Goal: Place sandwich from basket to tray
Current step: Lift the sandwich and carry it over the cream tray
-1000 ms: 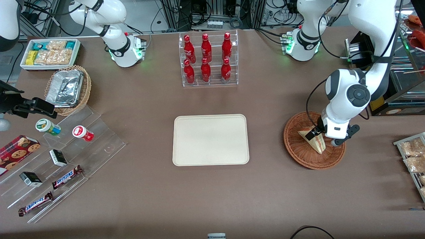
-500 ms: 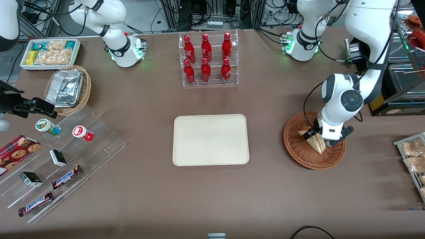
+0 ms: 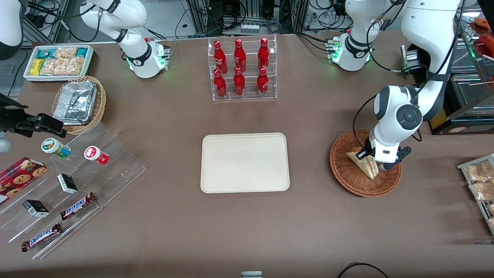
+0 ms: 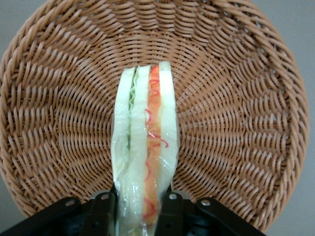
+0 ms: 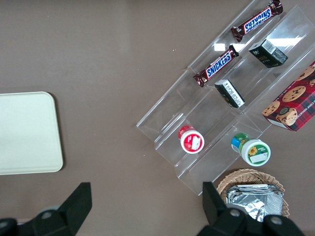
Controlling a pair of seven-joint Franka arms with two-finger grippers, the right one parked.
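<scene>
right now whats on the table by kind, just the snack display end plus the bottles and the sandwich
Red bottles: 6
Snickers bars: 2
Small dark boxes: 2
Round lidded cups: 2
Cookie box: 1
Sandwich: 1, in the basket, gripper shut on it
Total: 14

You are looking straight down the gripper [image 4: 141,209] into the basket [image 4: 236,108], whose round woven bowl fills nearly the whole view. The sandwich [image 4: 145,152] stands on edge in the middle of it, wrapped in clear film, so you see its layers end on: pale bread slices, a strip of green filling, then a red-orange band. The two black fingers [image 4: 173,209] press against the sandwich, one on each flat face, at its near end. Its other end reaches toward the basket's centre. Around the basket's rim you can see slivers of the grey-brown table [image 4: 300,29].
</scene>
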